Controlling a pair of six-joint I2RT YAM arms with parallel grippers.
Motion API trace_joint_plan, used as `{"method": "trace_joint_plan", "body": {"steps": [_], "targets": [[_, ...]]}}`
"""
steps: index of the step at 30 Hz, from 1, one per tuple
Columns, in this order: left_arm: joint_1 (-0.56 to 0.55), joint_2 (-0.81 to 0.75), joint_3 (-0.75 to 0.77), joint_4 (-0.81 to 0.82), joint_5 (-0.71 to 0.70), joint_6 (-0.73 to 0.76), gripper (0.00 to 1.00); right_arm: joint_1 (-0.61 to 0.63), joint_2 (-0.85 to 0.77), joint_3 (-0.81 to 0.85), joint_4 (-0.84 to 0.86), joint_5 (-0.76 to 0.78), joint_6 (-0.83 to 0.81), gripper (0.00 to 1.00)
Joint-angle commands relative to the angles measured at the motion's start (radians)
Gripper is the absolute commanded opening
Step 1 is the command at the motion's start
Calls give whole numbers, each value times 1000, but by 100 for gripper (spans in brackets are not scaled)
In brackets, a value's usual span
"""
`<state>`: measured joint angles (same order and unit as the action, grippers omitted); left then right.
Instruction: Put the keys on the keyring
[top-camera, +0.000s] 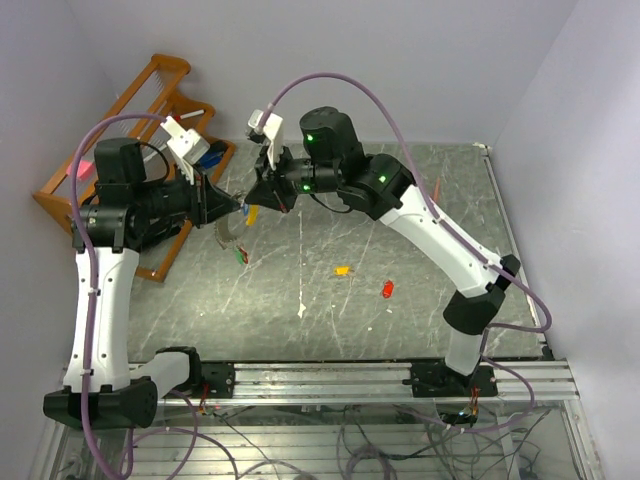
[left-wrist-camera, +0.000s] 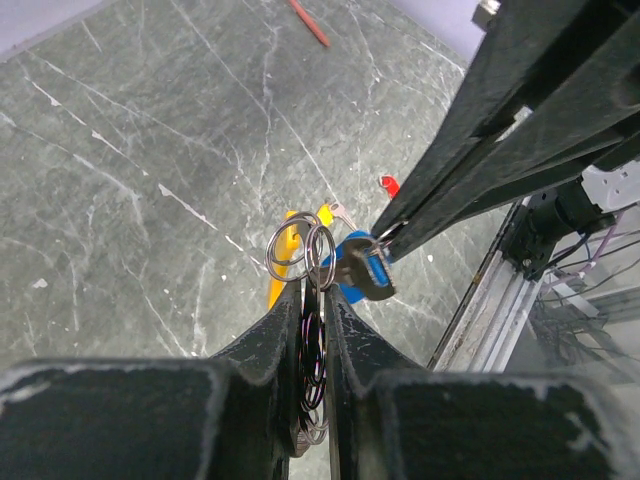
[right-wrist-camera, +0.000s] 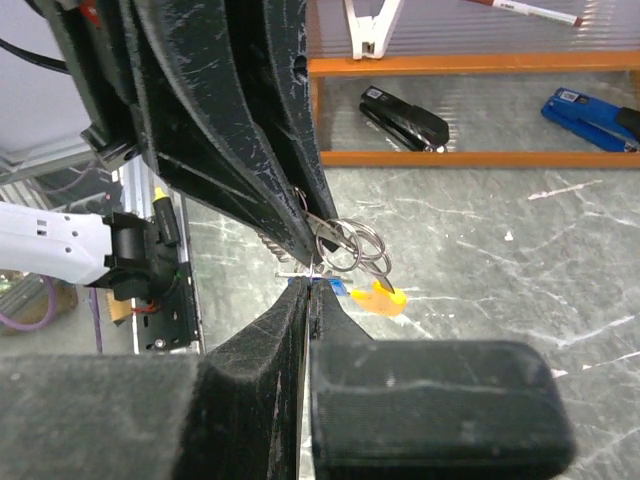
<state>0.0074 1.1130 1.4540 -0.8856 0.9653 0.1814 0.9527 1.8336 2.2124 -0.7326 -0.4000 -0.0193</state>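
the left gripper (left-wrist-camera: 314, 292) is pinching the keyring (left-wrist-camera: 300, 252) between its closed fingers and holding it in the air above the far left part of the table (left-wrist-camera: 150, 150). the ring's silvery loops are standing out past the fingertips, in line with the fingers, and are showing their round faces to the left wrist camera. more coils are running back between the fingers. the yellow banana-shaped piece (left-wrist-camera: 283, 262) is hanging at the loops, its long axis pointing down toward the table. the right gripper (left-wrist-camera: 383, 237) is facing it from the opposite side, clamped on the blue key (left-wrist-camera: 358, 280), which is touching the loops. which way its blade is pointing cannot be told. the red key (top-camera: 387, 290) and the orange-yellow key (top-camera: 342, 270) are lying loose on the table, well apart from both grippers.
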Motion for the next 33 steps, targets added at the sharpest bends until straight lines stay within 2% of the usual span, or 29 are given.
{"method": "trace_joint_plan", "body": {"steps": [1,15,18,33], "targets": [[-10,-24,36,-19,13,45,7,8,28,58,-31,-11,21,0],[-12,-36,30,-52,-29,85,7,15,71,119,-40,-12,54,0],[-40,-32,35,-58,-47,94,7,22,77,133,-55,-9,58,0],[-46,-17,74,-98,-113,129,7,33,36,102,-113,62,77,0]]}}
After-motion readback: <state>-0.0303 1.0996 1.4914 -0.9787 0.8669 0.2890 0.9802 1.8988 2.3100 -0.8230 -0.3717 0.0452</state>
